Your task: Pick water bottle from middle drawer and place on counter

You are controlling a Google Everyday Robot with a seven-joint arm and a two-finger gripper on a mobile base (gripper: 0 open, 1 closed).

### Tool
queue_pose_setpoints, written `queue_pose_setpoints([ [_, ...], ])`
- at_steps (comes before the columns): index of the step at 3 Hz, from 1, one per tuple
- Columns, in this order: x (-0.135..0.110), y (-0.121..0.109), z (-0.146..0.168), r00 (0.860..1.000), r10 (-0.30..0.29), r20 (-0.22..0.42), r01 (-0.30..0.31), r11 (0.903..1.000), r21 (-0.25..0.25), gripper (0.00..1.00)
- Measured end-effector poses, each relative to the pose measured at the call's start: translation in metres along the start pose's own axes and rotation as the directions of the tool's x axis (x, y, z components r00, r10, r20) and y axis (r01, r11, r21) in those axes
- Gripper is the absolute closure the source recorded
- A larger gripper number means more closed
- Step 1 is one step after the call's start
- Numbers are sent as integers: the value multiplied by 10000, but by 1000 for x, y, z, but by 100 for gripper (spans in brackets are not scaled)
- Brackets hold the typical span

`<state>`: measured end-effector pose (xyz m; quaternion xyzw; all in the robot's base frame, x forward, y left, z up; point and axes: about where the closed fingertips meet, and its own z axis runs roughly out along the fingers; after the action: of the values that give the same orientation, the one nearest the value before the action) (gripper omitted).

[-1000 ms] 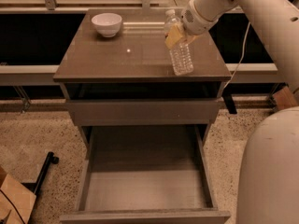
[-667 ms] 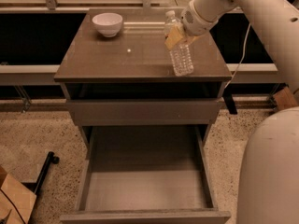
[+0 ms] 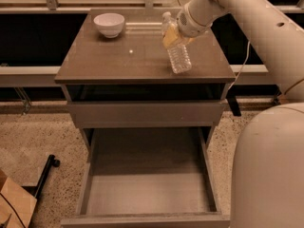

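Observation:
The water bottle (image 3: 179, 56), clear and ribbed with a white cap, leans tilted over the right front part of the counter (image 3: 123, 61), cap up and to the left. Its base is at or just above the counter surface. My gripper (image 3: 172, 33) comes in from the upper right and is opening at the bottle's upper half, its yellowish fingers (image 3: 169, 38) still around it. The middle drawer (image 3: 147, 189) is pulled wide open below, showing a bare pale grey floor.
A white bowl (image 3: 109, 24) stands at the counter's back left. A closed plain drawer front (image 3: 145, 114) sits under the counter. My pale arm and body (image 3: 270, 160) fill the right side. A cardboard box (image 3: 12, 205) and a black bar (image 3: 45, 172) lie on the floor at left.

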<state>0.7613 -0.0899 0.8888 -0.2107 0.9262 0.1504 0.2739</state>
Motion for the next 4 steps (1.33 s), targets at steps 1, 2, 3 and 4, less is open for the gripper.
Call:
queue_pose_setpoints([
  [1, -6, -4, 16, 9994, 319, 106, -319, 9995, -24, 50],
  [2, -5, -3, 36, 9977, 670, 23, -669, 9973, -310, 26],
  [3, -4, -2, 39, 9979, 650, -25, -651, 9973, -329, 3],
  [4, -4, -1, 40, 9979, 646, -45, -647, 9973, -341, 0],
])
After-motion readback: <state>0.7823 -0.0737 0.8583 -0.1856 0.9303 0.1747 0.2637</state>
